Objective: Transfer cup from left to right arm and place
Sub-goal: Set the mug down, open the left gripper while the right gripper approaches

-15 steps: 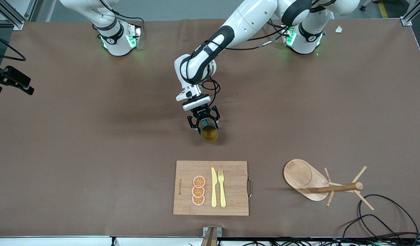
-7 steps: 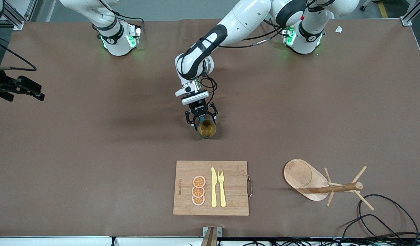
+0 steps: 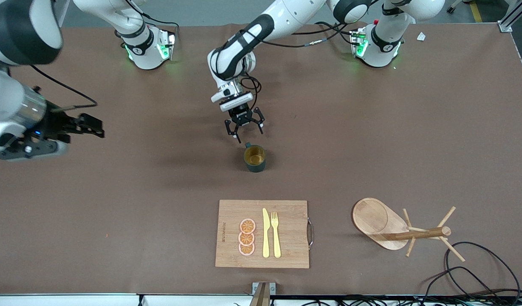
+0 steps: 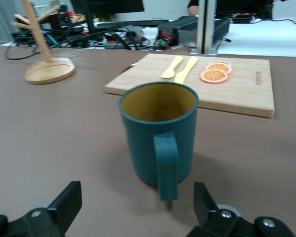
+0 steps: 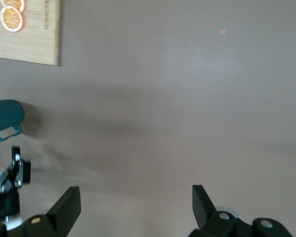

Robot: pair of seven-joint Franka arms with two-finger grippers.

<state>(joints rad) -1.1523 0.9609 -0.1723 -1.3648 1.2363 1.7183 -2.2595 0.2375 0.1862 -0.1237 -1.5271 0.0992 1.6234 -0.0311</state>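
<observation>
1. Cup point(image 3: 254, 158): upright on table point(image 3: 371, 140), mid-table, farther from the front camera than cutting board point(image 3: 262, 233).
2. Left gripper point(image 3: 244, 128): fingers spread, empty, over the table just beside the handle.
3. Right gripper point(image 3: 89, 127): fingers spread, empty, over its own end.
4. Risk: an off-centre grasp by the right gripper could tip the cup.

Cutting board point(image 3: 286, 229), wooden peg rack point(image 3: 397, 229)

The right end effector point(image 5: 133, 210) hangs over bare brown counter point(image 5: 187, 98), its two dark fingers point(image 5: 66, 205) spread wide apart with nothing between them. A teal cup point(image 5: 7, 118) stands at the frame's edge, handle toward the left end effector point(image 5: 7, 177) close by. A bamboo cutting board point(image 5: 27, 37) corner carries orange slices point(image 5: 12, 17).
</observation>
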